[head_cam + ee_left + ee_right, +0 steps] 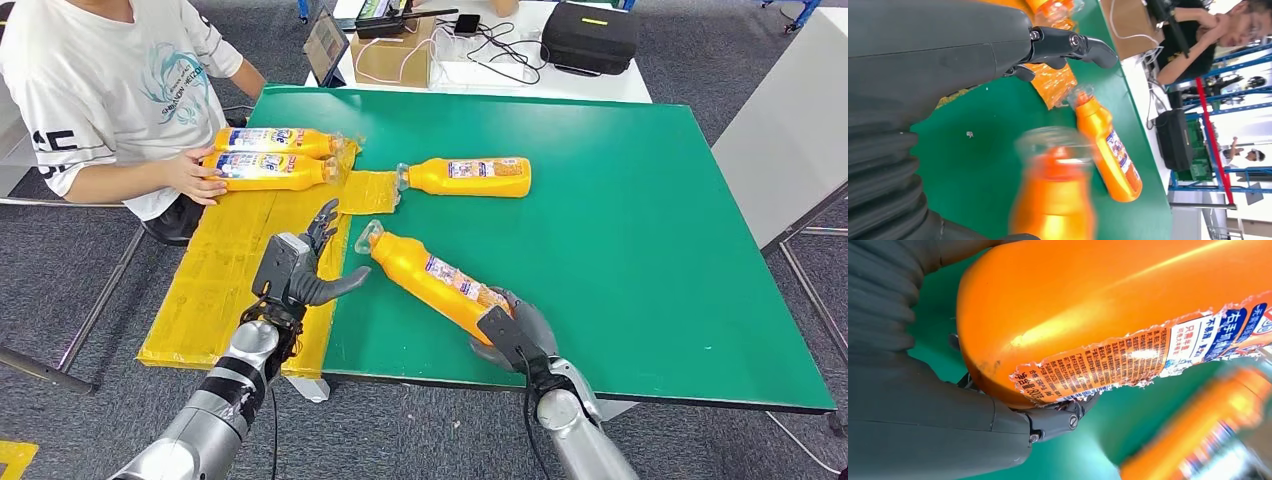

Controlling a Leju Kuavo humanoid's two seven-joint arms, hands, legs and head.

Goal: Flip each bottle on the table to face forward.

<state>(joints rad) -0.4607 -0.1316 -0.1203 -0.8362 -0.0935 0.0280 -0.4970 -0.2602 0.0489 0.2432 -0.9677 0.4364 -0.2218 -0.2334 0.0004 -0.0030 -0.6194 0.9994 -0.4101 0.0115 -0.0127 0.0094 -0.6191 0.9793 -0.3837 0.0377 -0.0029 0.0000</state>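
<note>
My right hand (512, 332) grips the base of an orange bottle (432, 280) that slants over the green table (640, 230), clear cap toward my left hand. Its torn label (1128, 360) fills the right wrist view, with dark fingers (1058, 417) under the bottle (1108, 305). My left hand (305, 270) hovers open over the yellow mat's edge, just short of the cap (367, 236). A second bottle (468, 176) lies flat farther back, also seen as the bottle (1108, 150) in the left wrist view. Two more bottles (270, 158) lie on the mat by a person's hand.
A yellow mat (230, 270) covers the table's left part. A person in a white shirt (110, 90) sits at the far left, one hand (195, 175) on the two bottles. A white table with a black bag (588, 35) and cables stands behind.
</note>
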